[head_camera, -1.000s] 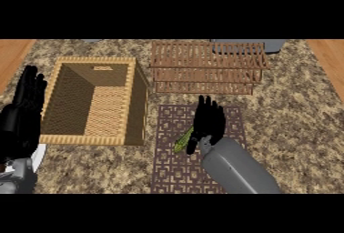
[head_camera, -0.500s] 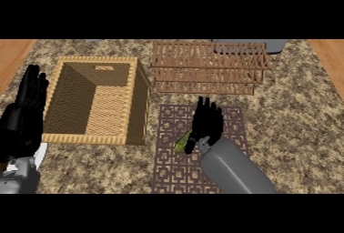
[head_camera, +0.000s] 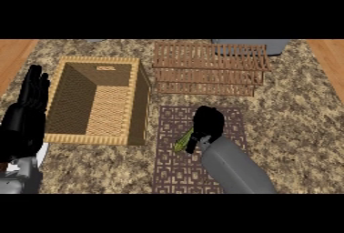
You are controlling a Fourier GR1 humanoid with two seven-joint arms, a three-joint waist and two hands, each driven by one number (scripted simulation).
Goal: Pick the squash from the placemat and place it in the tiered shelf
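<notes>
Green-yellow squash [head_camera: 183,140] sits on the brown placemat [head_camera: 176,168], tucked w/ the right hand [head_camera: 207,124] curled down around its right side. Wooden tiered shelf [head_camera: 208,68] is further back, wicker basket [head_camera: 101,105] to the left on the speckled worktop [head_camera: 295,118]. Left hand [head_camera: 27,113] rests open at left edge.

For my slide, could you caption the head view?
Right hand curled round squash on placemat, tiered shelf beyond.
</notes>
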